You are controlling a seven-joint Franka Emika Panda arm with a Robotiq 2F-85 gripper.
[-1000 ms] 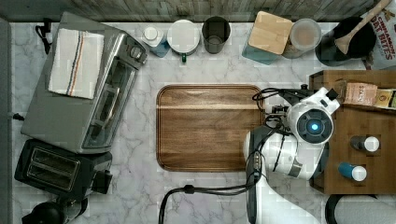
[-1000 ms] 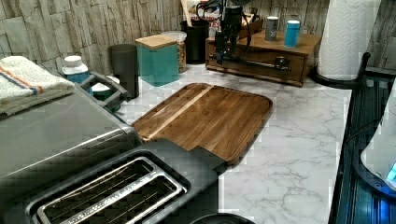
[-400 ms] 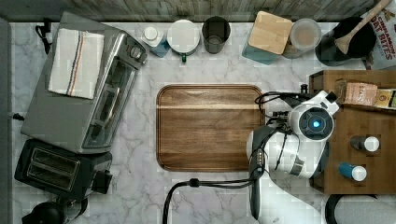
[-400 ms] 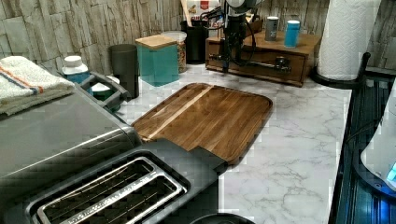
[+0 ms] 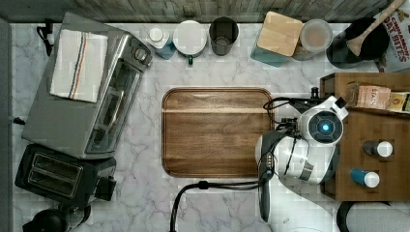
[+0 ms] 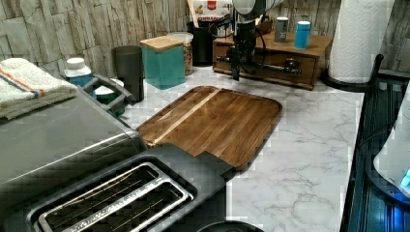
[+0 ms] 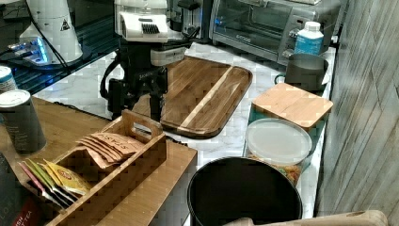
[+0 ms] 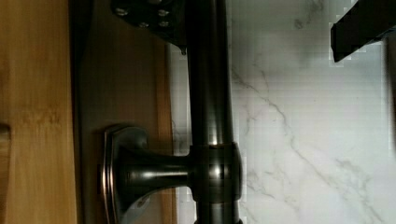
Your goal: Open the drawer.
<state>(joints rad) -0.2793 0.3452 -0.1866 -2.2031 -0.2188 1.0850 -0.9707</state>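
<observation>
The black two-fingered gripper (image 8: 261,28) stands wide, one finger (image 8: 154,18) behind and one before the smooth round black metal bar handle (image 8: 210,116). The shallow medium-brown wooden drawer (image 6: 270,60) sits in a wooden box (image 5: 372,145) on the veined white marble counter (image 5: 212,203), beside the rounded dark wooden tray (image 5: 217,133).

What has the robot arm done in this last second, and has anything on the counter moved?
The arm has lowered its hand in front of the drawer, down to the black bar handle, which now sits between the open fingers. Seen from the top, the arm also shifted slightly. The drawer is still closed, and the wooden tray has stayed put.
</observation>
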